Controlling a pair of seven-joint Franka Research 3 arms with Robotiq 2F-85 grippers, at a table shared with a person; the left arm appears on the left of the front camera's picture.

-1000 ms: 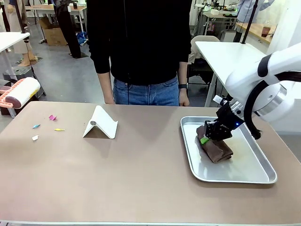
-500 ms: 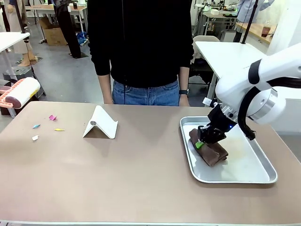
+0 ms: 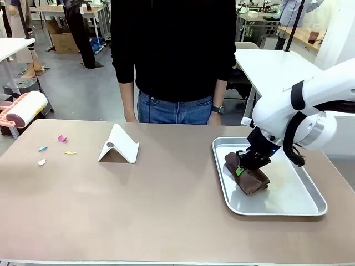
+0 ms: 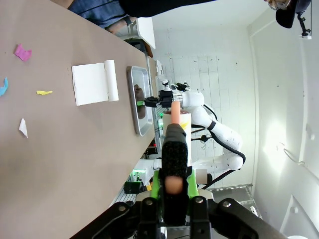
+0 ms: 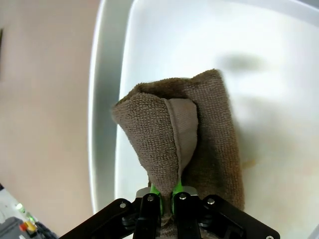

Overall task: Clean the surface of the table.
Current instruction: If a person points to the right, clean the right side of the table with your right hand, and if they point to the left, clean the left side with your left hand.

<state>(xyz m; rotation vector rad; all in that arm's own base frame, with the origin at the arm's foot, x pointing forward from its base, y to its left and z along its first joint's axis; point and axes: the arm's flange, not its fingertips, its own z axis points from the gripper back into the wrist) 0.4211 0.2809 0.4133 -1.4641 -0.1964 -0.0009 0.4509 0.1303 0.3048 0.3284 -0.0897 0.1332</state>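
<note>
The right claw [image 3: 239, 169] has dipped a little lower with the folded brown terry cloth [image 3: 252, 180] it pinches inside the shiny metal tray [image 3: 277, 213]. The taupe-brown counter [image 3: 138, 205] spans the frame, not yet wiped. The left claw [image 4: 173, 181] clamps a black-handled lint roller [image 4: 174, 149].

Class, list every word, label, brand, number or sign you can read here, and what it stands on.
No text can be read.
The white folded card stand, the silver metal tray and the brown terry cloth carry no print; any marking on the distant cardboard box is too small and blurred to read.
</note>
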